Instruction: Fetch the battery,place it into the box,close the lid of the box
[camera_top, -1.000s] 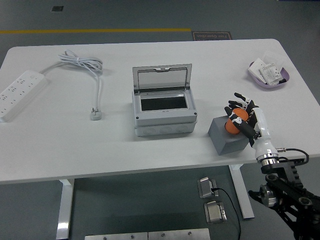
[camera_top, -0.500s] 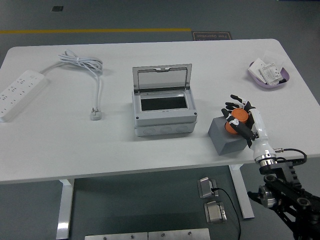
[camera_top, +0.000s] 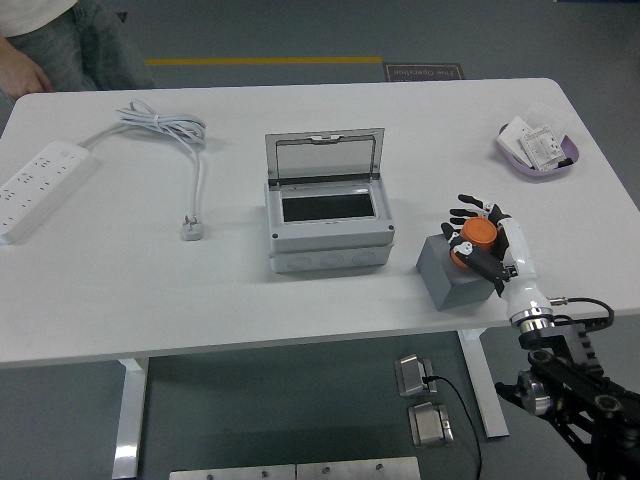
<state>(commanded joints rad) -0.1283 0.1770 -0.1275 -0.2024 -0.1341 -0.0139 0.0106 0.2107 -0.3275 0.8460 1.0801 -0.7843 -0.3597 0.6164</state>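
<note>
**Battery being gripped on the grey block**

Since the earlier frames, the right hand has been lowered slightly, and the orange battery has not yet been lifted. The fingers are seen still mostly outstretched beside the battery, which stands on the grey block, to the right of the box. A person has also come into view at the far left corner (only clothing and a hand are shown). From this, the fetch step is judged to be still under way; the carry to the box has yet to be made. The lid is stood open, so the way in is clear. Writing on a floor plate beyond the table is too blurred to be read.
</note>
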